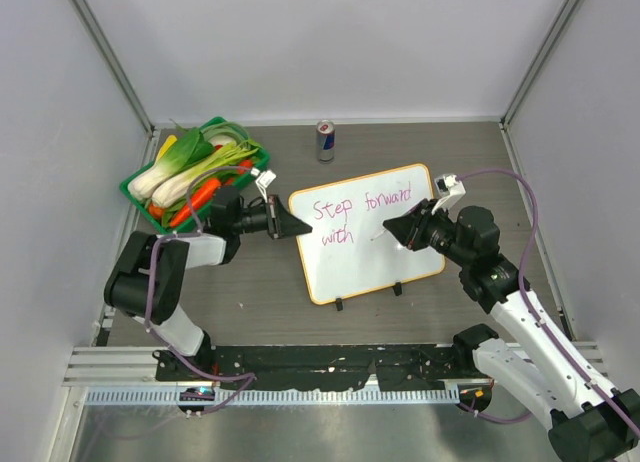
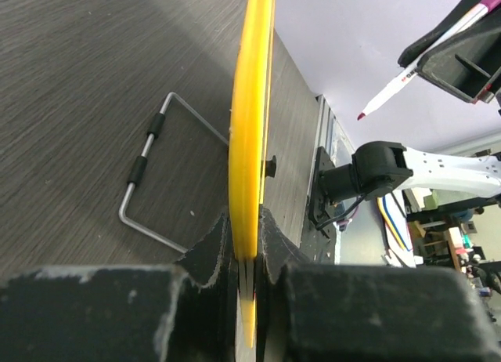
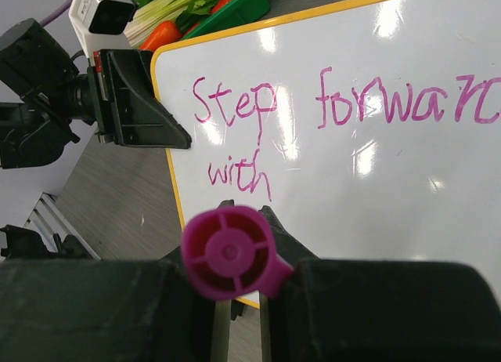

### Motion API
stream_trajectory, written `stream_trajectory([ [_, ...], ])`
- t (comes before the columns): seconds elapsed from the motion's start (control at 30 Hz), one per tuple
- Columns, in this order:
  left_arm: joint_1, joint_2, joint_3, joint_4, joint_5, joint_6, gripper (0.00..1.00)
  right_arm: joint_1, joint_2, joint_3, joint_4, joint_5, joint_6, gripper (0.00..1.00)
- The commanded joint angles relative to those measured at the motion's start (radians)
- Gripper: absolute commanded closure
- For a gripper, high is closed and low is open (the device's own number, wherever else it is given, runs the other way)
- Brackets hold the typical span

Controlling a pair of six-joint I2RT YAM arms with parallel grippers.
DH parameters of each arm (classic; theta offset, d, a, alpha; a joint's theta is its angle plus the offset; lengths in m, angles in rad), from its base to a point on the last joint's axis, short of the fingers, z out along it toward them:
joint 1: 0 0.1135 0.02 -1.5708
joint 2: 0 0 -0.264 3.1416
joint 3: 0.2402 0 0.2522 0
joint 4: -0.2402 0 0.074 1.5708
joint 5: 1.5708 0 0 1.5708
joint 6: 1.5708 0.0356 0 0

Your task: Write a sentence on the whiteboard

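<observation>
The whiteboard lies tilted at mid-table, its orange-yellow rim seen edge-on in the left wrist view. The sentence in pink-magenta reads "Step forward" with "with" on the line below. My left gripper is shut on the board's left edge, and the rim runs between its jaws. My right gripper is shut on a magenta marker and hovers over the board's middle, right of "with". The marker's tip points at the board face, a little off it.
A green basket of vegetables stands at the back left, close behind my left wrist. A drinks can stands upright beyond the board. A bent wire stand lies on the table behind the board. Two black clips edge the board's near side.
</observation>
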Motion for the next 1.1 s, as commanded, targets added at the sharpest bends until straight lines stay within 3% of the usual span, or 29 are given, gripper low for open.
stream_trajectory([
  [0.0, 0.003, -0.054, -0.026, -0.235, -0.007, 0.232, 1.0, -0.004, -0.017, 0.049, 0.026, 0.022, -0.038, 0.99],
  [0.1, -0.015, -0.071, -0.041, -0.241, -0.018, 0.246, 1.0, -0.004, -0.009, 0.056, 0.02, 0.03, -0.05, 0.99],
  [0.3, -0.106, -0.131, -0.005, -0.505, -0.122, 0.413, 1.0, -0.004, -0.009, 0.051, 0.023, 0.045, -0.067, 0.99],
  [0.63, -0.109, -0.195, -0.043, -0.496, -0.22, 0.422, 1.0, -0.004, -0.004, -0.001, 0.076, 0.056, -0.081, 0.98],
  [1.07, -0.107, -0.172, -0.034, -0.491, -0.211, 0.414, 1.0, 0.014, 0.055, -0.032, 0.208, 0.123, -0.079, 0.98],
])
